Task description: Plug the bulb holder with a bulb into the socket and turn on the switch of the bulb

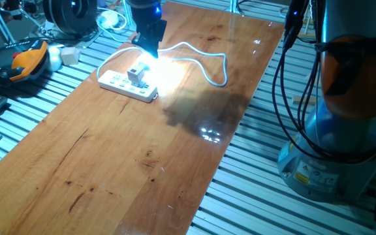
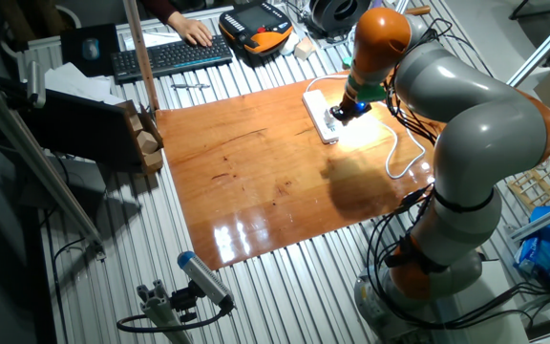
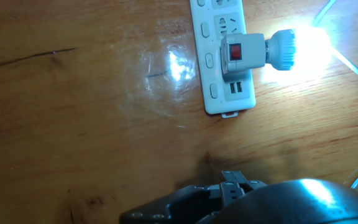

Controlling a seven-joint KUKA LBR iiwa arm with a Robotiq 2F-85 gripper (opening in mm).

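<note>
Glowing hard, the bulb [image 3: 294, 47] throws a white bloom over the wooden table [image 1: 129, 163], and it points toward 3 o'clock in the hand view, its long axis running straight across the socket [image 3: 219, 56] strip. The bulb holder [image 3: 242, 55] sits plugged into an outlet near the strip's end, its body lying in line with the bulb, and the switch [image 3: 235, 52] shows red on its upper face. The strip's own long axis runs 12 to 6 in that view. Its white cable [image 1: 204, 59] loops away over the table at about 3 o'clock in one fixed view.

Nearest the hand camera, the gripper [image 1: 149, 40] appears only as a dark blurred bulk at 6 o'clock; whether its jaws are parted or closed, I cannot tell. In one fixed view it hangs just above the lit holder, apart from it.

Farther off, at 11 o'clock in the other fixed view, a keyboard [image 2: 170, 55] lies on the slatted bench with a person's hand [image 2: 195, 32] on it, and an orange-and-black pendant [image 2: 258, 25] rests beside.
</note>
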